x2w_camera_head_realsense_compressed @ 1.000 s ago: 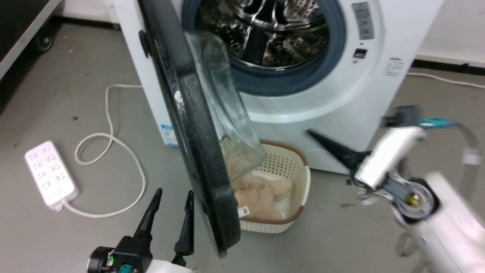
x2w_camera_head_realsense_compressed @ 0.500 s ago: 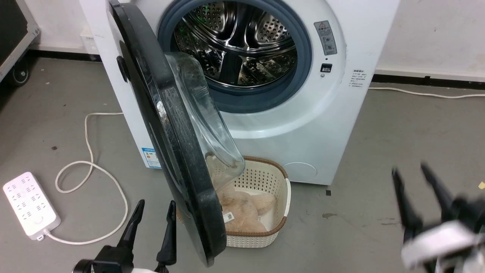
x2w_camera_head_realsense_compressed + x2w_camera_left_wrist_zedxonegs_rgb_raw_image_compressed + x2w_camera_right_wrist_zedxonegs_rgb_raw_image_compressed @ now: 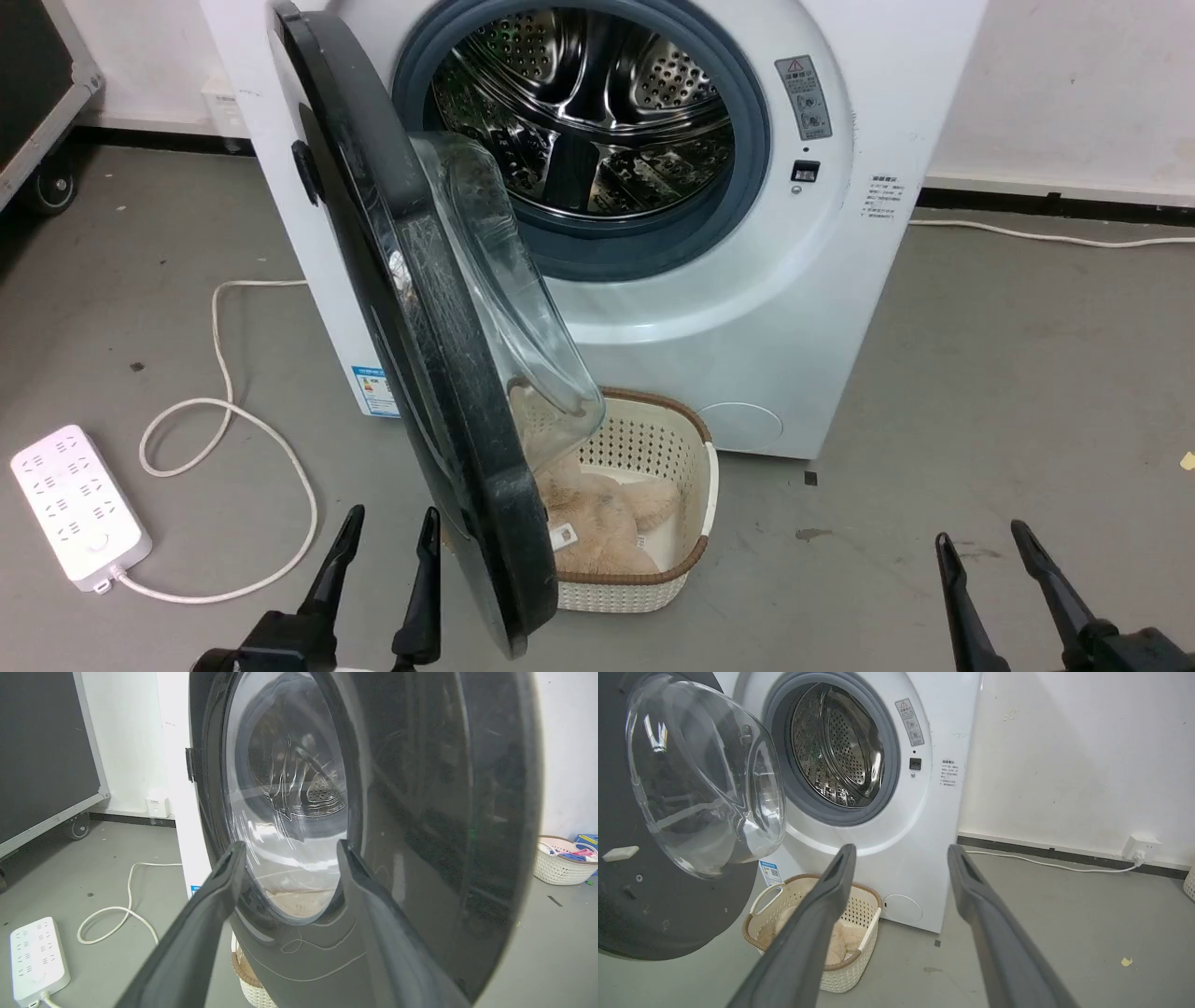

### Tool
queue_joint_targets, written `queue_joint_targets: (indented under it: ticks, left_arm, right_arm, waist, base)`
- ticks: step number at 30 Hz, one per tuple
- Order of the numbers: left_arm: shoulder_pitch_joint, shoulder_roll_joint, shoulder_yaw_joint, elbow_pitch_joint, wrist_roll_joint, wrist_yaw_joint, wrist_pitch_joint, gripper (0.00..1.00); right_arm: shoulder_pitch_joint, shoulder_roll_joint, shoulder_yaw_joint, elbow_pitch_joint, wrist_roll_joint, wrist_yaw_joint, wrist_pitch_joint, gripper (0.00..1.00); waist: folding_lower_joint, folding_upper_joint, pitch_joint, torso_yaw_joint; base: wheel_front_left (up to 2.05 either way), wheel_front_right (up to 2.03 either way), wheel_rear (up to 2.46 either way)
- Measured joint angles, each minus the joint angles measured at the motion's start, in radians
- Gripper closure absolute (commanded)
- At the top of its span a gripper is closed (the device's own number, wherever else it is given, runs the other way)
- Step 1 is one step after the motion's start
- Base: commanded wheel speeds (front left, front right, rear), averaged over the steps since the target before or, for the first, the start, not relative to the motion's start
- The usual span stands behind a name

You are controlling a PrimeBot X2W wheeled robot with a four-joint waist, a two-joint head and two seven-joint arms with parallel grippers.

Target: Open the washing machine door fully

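The large round glossy black washing machine door (image 3: pixel 411 355) stands swung out edge-on from the big white front-loading washing machine (image 3: pixel 794 308) (its lower rim above a cream perforated basket (image 3: pixel 691 439)). Your left hand (image 3: pixel 392 513) points forward just beside its outer face, fingers spread; your right hand (image 3: pixel 980 534), also spread, is well apart.

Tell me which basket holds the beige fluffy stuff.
The brown-rimmed basket in front of the washing machine, below the open washing machine door; the other basket, by the wall, holds colourful items.
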Motion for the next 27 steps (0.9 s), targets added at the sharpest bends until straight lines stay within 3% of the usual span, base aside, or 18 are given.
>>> queue_joint_targets:
  ticks: [4,5,6,13,23,27]
  left_arm:
    - [0.0,0.0,-0.002,0.001,-0.002,0.0,0.0,0.0]
    - [0.0,0.0,-0.003,0.001,-0.005,0.0,0.0,0.59]
    - [0.0,0.0,-0.003,0.001,-0.006,0.0,0.0,1.0]
    - [-0.002,0.0,0.004,-0.047,-0.003,-0.003,0.0,1.0]
    - [-0.14,0.0,0.065,-0.374,-0.036,0.092,-0.001,1.0]
    - [-0.214,0.0,0.041,-0.464,-0.036,0.098,-0.001,1.0]
  right_arm:
    - [0.002,0.001,0.003,0.0,0.038,0.0,0.0,0.0]
    - [0.002,0.001,0.003,0.0,0.042,0.0,0.0,0.0]
    - [0.002,0.002,0.002,0.0,0.046,0.0,0.0,0.0]
    - [0.0,0.002,-0.002,0.002,0.062,0.0,0.0,0.0]
    - [-0.002,0.002,-0.008,0.026,0.061,0.0,0.0,0.0]
    - [-0.003,0.002,-0.006,0.035,0.061,0.0,0.0,0.0]
  waist:
    - [0.0,0.0,0.001,-0.001]
    - [0.0,0.0,0.0,-0.001]
    - [-0.0001,0.0,0.0,0.0]
    - [0.0,0.0,-0.003,0.01]
    - [0.0,0.0,-0.014,0.024]
    - [0.0,0.0,-0.018,0.025]
  base:
    - [0.0,0.0,0.0]
    - [0.0,0.0,0.0]
    - [0.0,0.0,0.0]
    - [0.0,0.0,0.0]
    - [0.0,0.0,0.0]
    - [0.0,0.0,0.0]
